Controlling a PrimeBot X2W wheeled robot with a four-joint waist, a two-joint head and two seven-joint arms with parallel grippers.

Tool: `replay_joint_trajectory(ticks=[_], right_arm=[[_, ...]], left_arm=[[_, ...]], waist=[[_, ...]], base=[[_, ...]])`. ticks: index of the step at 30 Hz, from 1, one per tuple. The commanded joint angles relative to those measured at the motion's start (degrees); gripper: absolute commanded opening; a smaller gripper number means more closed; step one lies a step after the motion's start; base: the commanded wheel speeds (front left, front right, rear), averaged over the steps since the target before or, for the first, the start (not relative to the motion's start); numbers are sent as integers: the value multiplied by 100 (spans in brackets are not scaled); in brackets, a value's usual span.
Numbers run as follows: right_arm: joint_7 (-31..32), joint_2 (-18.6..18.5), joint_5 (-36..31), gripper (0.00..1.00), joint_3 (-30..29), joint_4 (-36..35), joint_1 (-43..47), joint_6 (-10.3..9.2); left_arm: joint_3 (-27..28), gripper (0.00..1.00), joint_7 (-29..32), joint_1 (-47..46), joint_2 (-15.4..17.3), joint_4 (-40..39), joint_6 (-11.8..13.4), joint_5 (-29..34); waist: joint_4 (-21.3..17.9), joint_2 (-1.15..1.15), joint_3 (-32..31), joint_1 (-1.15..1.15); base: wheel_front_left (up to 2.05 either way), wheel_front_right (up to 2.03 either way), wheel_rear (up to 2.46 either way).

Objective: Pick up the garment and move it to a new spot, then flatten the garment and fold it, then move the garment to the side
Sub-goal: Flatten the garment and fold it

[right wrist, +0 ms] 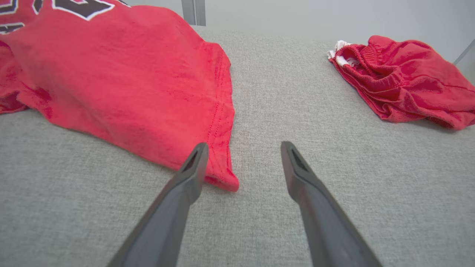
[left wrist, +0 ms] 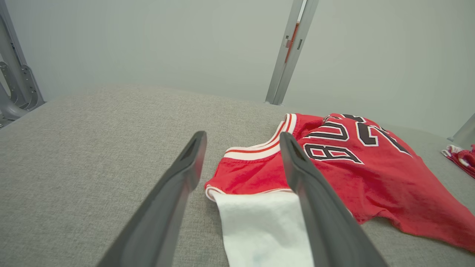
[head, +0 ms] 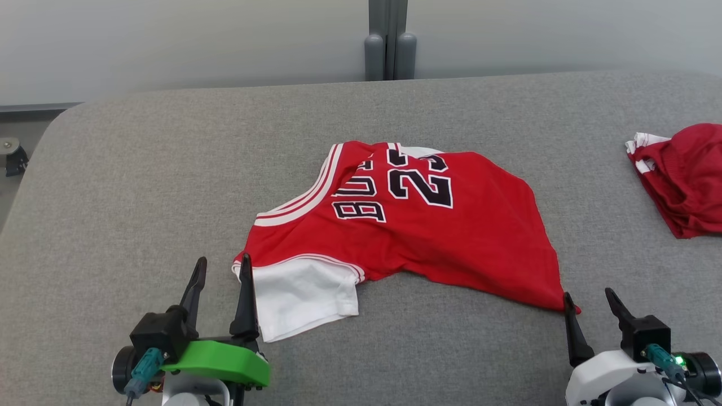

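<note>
While the flattening step appears to be at hand, the left gripper (head: 223, 259) stands near the front edge of the grey padded table (head: 141, 169), fingers spread wide and pointing away from the robot, holding nothing. Its right finger is at the left edge of the white sleeve (head: 304, 293). To its right the red jersey (head: 451, 225) lies rumpled near the table's middle, lettering up, its near hem wavy and one shoulder bunched at the far side. At the near right, the right gripper (head: 588, 294) mirrors the pose, jaws wide and empty, its left finger beside the jersey's hem corner. A second red garment (head: 688, 180) sits heaped far right, well apart. The next move likely calls for both grippers to pinch those two corners and draw the cloth taut.
</note>
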Motion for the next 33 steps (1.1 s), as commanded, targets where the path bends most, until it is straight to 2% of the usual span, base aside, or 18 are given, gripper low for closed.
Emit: replay_joint_trajectory(ticks=[1,12,21,33], right_arm=[[-17,-14,123,100,65,-95,-109,-12],[-16,-12,709,100,496,-733,-507,-12],[-16,-13,1111,100,817,-835,-595,-12],[-16,-13,1286,100,984,-957,-615,-11]], left_arm=[[-5,100,1,-106,11,29,-29,42],[48,100,1,-57,-58,43,-89,148],[167,100,1,178,-154,61,-144,256],[301,100,1,356,-210,63,-207,349]], waist=[[-42,0,-57,0],[-97,0,-332,0],[39,0,-518,0],[153,0,-578,0]], base=[[0,0,0],[0,0,0],[0,0,0],[0,0,0]])
